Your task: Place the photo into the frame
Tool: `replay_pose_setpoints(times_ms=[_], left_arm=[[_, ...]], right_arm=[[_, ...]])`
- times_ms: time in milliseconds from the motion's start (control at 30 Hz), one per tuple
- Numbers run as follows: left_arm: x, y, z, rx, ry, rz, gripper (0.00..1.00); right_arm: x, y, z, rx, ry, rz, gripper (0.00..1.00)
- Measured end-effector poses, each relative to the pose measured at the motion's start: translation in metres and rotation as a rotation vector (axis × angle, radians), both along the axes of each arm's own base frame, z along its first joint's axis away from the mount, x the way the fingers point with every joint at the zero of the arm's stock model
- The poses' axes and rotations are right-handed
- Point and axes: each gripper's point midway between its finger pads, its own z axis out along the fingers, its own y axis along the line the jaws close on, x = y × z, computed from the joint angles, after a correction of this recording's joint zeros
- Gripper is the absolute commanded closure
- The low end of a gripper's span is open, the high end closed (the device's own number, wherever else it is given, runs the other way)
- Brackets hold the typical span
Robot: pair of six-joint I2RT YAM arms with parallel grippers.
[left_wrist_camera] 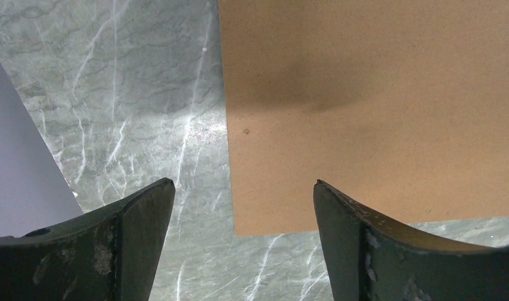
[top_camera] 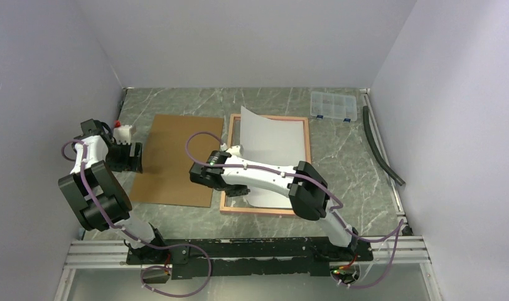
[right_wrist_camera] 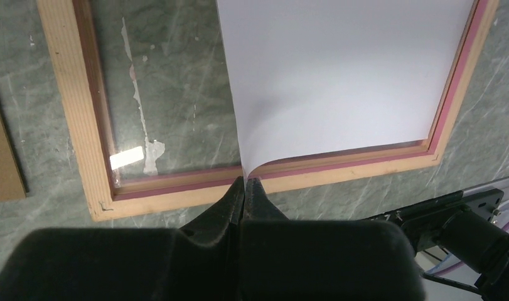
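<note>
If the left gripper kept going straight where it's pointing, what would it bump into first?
Probably the brown board, at its corner. The open left gripper straddles the board's edge, so one side would meet the bare table beside it. Depth is hard to judge.

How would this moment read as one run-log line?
right gripper shut on white-backed photo corner; photo skewed over tan wooden frame; left gripper open above brown board

The photo (right_wrist_camera: 339, 69) shows plain white; the frame (right_wrist_camera: 68, 106) is tan wood edged pink; the board (top_camera: 176, 160) plain brown; the tabletop (top_camera: 355, 169) grey-green marble, veined white.
</note>
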Motion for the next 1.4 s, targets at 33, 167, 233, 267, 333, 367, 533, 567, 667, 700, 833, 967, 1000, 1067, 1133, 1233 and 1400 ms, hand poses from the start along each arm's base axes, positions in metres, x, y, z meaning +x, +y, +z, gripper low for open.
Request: replay_pose_setpoints(times_ms=[33, 167, 233, 267, 333, 367, 533, 567, 667, 700, 833, 967, 1000, 1067, 1133, 1233, 1400], left_arm=[[0.0, 0.0, 0.0, 0.0, 0.0, 0.0, 0.13], [0.0, 0.0, 0.0, 0.0, 0.0, 0.0, 0.11], [0.0, 0.0, 0.0, 0.0, 0.0, 0.0, 0.09], [0.0, 0.0, 0.0, 0.0, 0.0, 0.0, 0.07], [0.0, 0.0, 0.0, 0.001, 0.0, -0.001, 0.06], [0.0, 0.0, 0.0, 0.002, 0.0, -0.002, 0.06], [0.0, 0.0, 0.0, 0.002, 0.0, -0.003, 0.06], [0.0, 0.0, 0.0, 0.002, 0.0, -0.003, 0.06], [0.0, 0.0, 0.0, 0.002, 0.0, -0.003, 0.06], [0.0, 0.0, 0.0, 0.002, 0.0, -0.003, 0.06], [0.0, 0.0, 0.0, 0.002, 0.0, -0.003, 0.06], [0.0, 0.0, 0.0, 0.002, 0.0, -0.003, 0.06], [0.0, 0.0, 0.0, 0.002, 0.0, -0.003, 0.06], [0.0, 0.0, 0.0, 0.002, 0.001, -0.003, 0.06], [0.0, 0.0, 0.0, 0.001, 0.001, -0.003, 0.06], [-0.002, -0.001, 0.0, -0.003, 0.006, -0.003, 0.06], [0.001, 0.001, 0.006, -0.001, 0.004, -0.002, 0.06]], right_arm=[[0.0, 0.0, 0.0, 0.0, -0.002, 0.0, 1.0], [0.002, -0.001, -0.001, -0.004, -0.003, -0.004, 1.0], [0.002, 0.001, -0.002, -0.005, -0.002, -0.003, 0.93], [0.003, 0.002, -0.003, -0.004, -0.003, -0.003, 0.9], [0.005, 0.004, -0.004, -0.004, -0.007, -0.003, 0.83], [0.005, 0.004, -0.005, -0.006, -0.01, -0.003, 0.78], [0.006, 0.003, -0.006, -0.014, -0.016, -0.002, 0.63], [0.006, 0.002, -0.008, -0.019, -0.013, -0.002, 0.61], [0.004, -0.002, -0.014, -0.031, -0.007, -0.001, 0.52], [0.004, -0.002, -0.015, -0.031, -0.007, -0.001, 0.48], [0.006, 0.002, -0.016, -0.016, -0.012, 0.003, 0.26], [0.007, 0.006, -0.017, -0.002, -0.009, 0.016, 0.13], [0.007, 0.008, -0.018, 0.007, -0.007, 0.019, 0.11], [0.007, 0.014, -0.017, 0.034, 0.001, 0.029, 0.05], [0.007, 0.021, -0.015, 0.076, 0.007, 0.044, 0.0], [0.008, 0.032, -0.003, 0.151, 0.009, 0.071, 0.0], [0.009, 0.051, 0.021, 0.292, -0.002, 0.131, 0.0]])
